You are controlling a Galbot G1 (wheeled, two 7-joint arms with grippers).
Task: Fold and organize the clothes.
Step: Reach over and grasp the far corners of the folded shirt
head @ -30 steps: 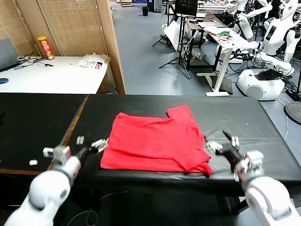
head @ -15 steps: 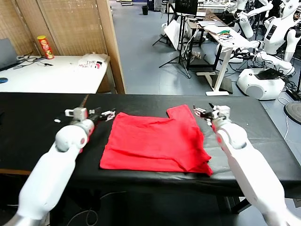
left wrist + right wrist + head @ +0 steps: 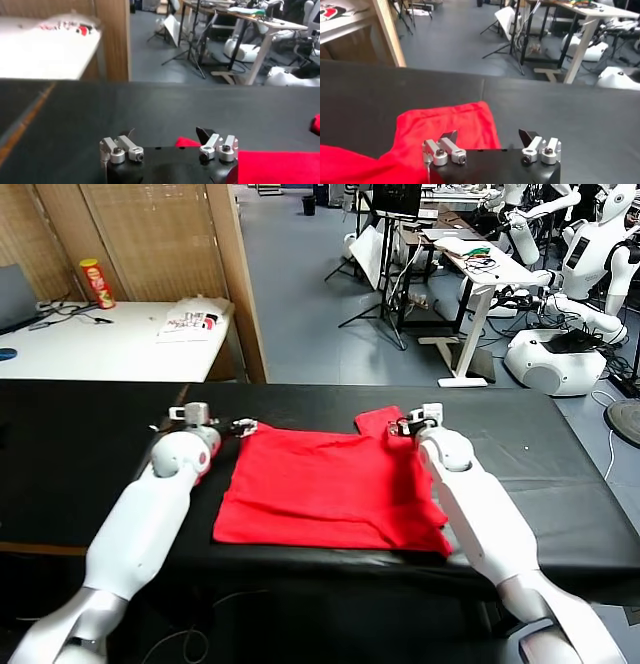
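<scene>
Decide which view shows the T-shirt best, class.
The head view: the whole T-shirt lies flat on the table. The right wrist view shows only one sleeve end; the left wrist view shows only an edge.

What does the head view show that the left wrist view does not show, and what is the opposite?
Only the head view shows the whole red T-shirt spread flat, both white arms, the right tool at the shirt's far right sleeve, and a red can on the white side table.

Only the left wrist view shows the left tool from close, its fingers wide open above the black table, one side just over the shirt's corner.

Both show the red shirt, the black table, the left tool and the workshop behind.
</scene>
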